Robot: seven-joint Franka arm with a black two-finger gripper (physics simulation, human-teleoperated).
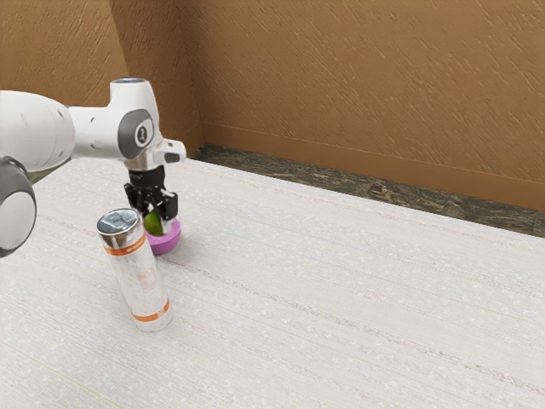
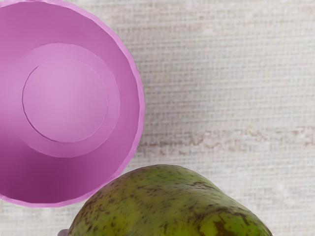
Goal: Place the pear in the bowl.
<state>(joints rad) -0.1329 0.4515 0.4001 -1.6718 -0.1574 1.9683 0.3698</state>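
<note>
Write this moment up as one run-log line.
tool: shut on pear | pear: held near bowl, not yet inside | bowl: empty, on table | bottle: standing nearby

Textured orange-brown walls (image 1: 366, 85) met in a corner behind the pale, faintly streaked surface (image 1: 341, 315); a plain baseboard (image 1: 341, 159) ran above a dark, mottled floor (image 1: 341, 182), under soft, even light.

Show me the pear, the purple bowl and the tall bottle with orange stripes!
Pear (image 2: 167, 206): wrist view, on its speckled green skin.
Purple bowl (image 2: 64, 101): wrist view, on its bare inside bottom.
Bottle (image 1: 143, 298): exterior view, on its white side.
</note>
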